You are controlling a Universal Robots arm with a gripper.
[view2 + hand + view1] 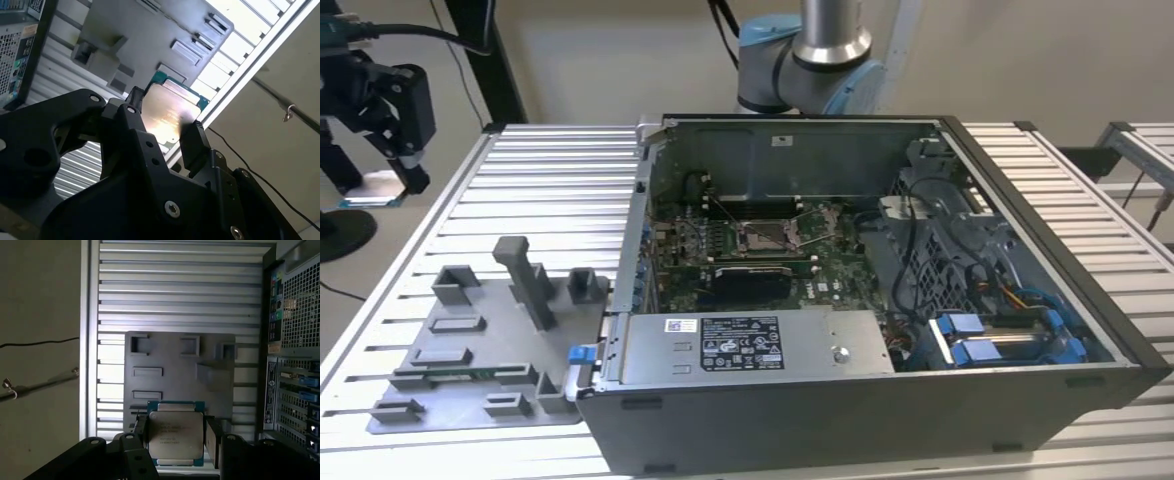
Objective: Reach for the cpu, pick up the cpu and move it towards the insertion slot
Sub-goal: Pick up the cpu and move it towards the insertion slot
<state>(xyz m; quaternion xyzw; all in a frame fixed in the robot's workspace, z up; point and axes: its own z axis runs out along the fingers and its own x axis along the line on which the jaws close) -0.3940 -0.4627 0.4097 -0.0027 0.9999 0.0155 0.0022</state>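
Note:
The cpu (176, 437) is a small square chip with a silvery face and a green rim, clamped by its edges between my two black fingers. In the first wrist view my gripper (176, 452) is shut on it, and in the second wrist view the cpu (172, 112) reflects light between the fingers of the gripper (164, 131). In the exterior view the gripper (380, 183) hangs off the table's far corner at the exterior view's left, holding the cpu (374, 191) above the floor. The insertion slot (767, 235), a silver-framed socket, lies on the green board inside the open computer case.
The open computer case (854, 400) takes up the table's middle and the exterior view's right. A grey fixture plate (480, 400) with several upright blocks lies on the ribbed table (547, 190) between the gripper and the case. The case's near wall and power supply (747, 345) stand higher than the board.

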